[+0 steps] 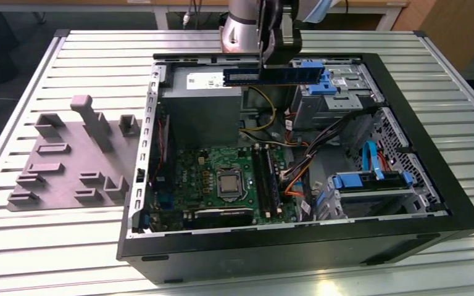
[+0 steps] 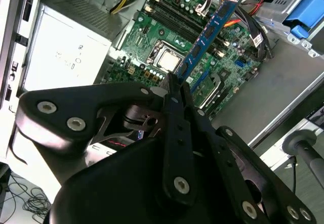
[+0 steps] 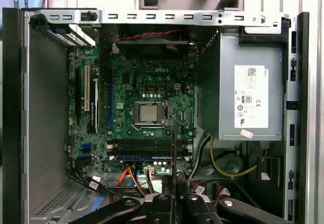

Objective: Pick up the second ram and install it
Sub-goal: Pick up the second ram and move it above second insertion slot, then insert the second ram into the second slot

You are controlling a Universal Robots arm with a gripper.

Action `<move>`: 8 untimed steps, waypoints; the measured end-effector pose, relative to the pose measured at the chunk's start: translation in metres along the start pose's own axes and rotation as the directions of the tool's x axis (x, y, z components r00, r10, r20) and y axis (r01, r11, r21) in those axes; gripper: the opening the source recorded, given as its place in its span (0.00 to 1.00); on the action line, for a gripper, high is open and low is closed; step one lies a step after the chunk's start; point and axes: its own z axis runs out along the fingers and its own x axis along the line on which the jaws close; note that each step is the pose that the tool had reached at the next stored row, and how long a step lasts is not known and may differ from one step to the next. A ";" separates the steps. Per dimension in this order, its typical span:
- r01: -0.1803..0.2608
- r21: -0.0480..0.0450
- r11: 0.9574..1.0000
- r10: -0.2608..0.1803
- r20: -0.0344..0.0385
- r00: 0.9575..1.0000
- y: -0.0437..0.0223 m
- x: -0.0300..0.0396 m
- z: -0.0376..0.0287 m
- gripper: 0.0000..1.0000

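Note:
The second ram (image 1: 271, 75) is a long blue board with dark chips. It hangs level above the back of the open computer case (image 1: 434, 203), over the gap beside the power supply (image 1: 200, 105). My gripper (image 1: 275, 61) is shut on its upper edge. In the second wrist view the ram (image 2: 210, 29) sticks out from my gripper (image 2: 174, 85) towards the motherboard (image 2: 152, 37). In the first wrist view the ram (image 3: 174, 143) shows edge-on as a thin dark line out of my gripper (image 3: 174, 196), crossing the memory slots (image 3: 147, 145) beside the processor (image 3: 149, 114). A blue strip (image 3: 136, 158) lies along one slot.
A grey holder plate (image 1: 72, 154) with upright blocks lies on the slatted table at the exterior view's left. Inside the case are drive bays with blue clips (image 1: 369, 182), orange and yellow cables (image 1: 295, 179) and a blue cable (image 1: 374, 157).

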 end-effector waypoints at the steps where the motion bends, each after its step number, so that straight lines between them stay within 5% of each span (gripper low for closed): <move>1: 0.000 0.000 1.000 0.000 0.000 1.000 0.0000 0.0000 0.0000 0.14; 8: -0.003 0.000 1.000 0.003 0.000 1.000 -0.0006 0.0000 0.0000 0.14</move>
